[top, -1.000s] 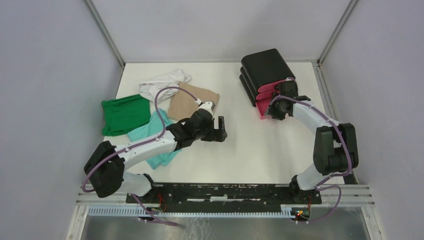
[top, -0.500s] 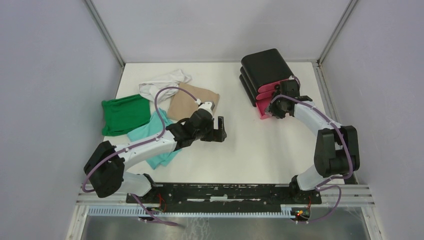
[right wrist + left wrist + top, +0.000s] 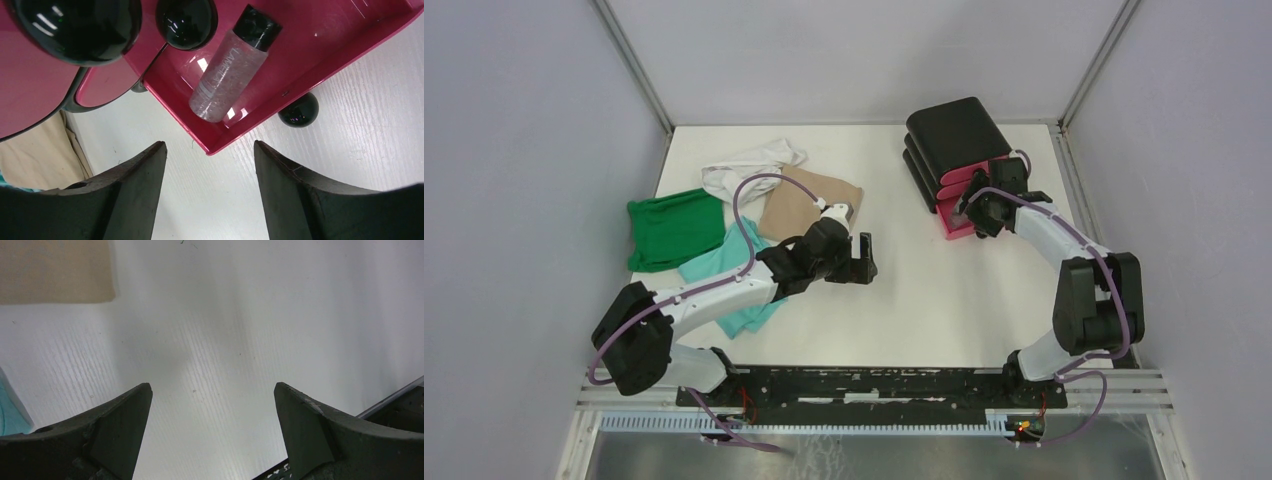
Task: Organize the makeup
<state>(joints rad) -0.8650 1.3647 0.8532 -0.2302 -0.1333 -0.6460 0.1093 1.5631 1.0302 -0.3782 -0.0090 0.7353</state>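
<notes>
Since the vial [image 3: 227,67] lies on its side on the floor of the pink drawer [image 3: 350,45], it appears stowed where the task wants it; that is a judgement from its position. Right gripper [image 3: 209,144] hangs over the drawer's near corner, jaws apart with nothing between them, and touches neither vial nor drawer as far as can be seen. Left gripper [image 3: 212,386] is spread wide over bare table [image 3: 260,315], empty and well apart from the box [image 3: 949,135], likely parked out of the way. The right wrist view best shows the vial, the drawer's inside, and a small dark knob [image 3: 299,110] on the drawer's outer wall. Overhead, the right gripper partly hides these, but the drawer is seen pulled out of the box, with cloths [image 3: 674,230] on the left. Left wrist view adds only a tan cloth [image 3: 55,270] and the edge of a teal one. No other makeup is visible.
</notes>
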